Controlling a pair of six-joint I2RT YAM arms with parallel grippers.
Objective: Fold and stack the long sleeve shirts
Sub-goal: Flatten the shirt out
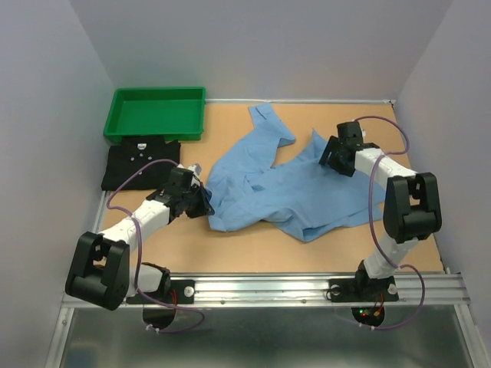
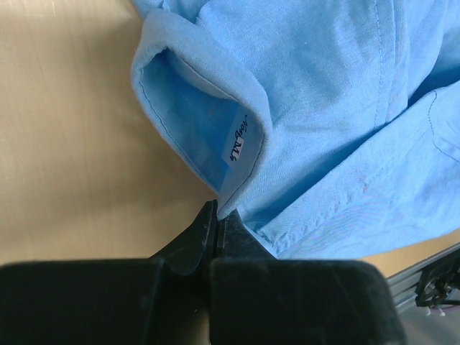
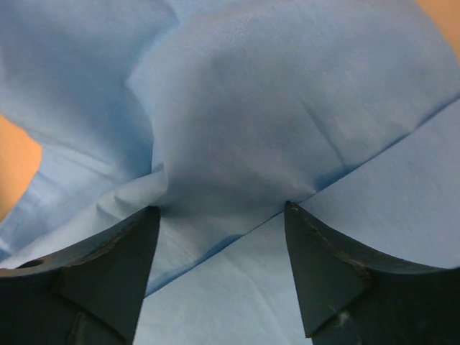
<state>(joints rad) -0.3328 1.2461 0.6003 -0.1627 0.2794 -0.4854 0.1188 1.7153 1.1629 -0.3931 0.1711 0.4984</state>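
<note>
- A light blue collared cloth shirt [image 1: 284,192] is lying unfolded and rumpled across the middle of the frame on the tan wooden table [image 1: 230,249]. One sleeve is reaching toward the upper centre.
- A black button-front shirt [image 1: 142,165] is sitting folded into a rectangle at upper left, just below a green plastic tray [image 1: 157,111].
- The left end effector [image 2: 215,219] is clenched tight on the edge of the blue shirt's collar [image 2: 187,108], just below the white size label [image 2: 237,144].
- The right end effector [image 3: 221,212] is standing released over the shirt's upper right part, its fingers spread either side of a raised ridge of blue cloth.
- The cloth is looking light, thin and limp, so it is likely to sag and crease wherever nothing is supporting it. The doubled collar, hems and shoulder seams are seeming the firmest places to take hold.
</note>
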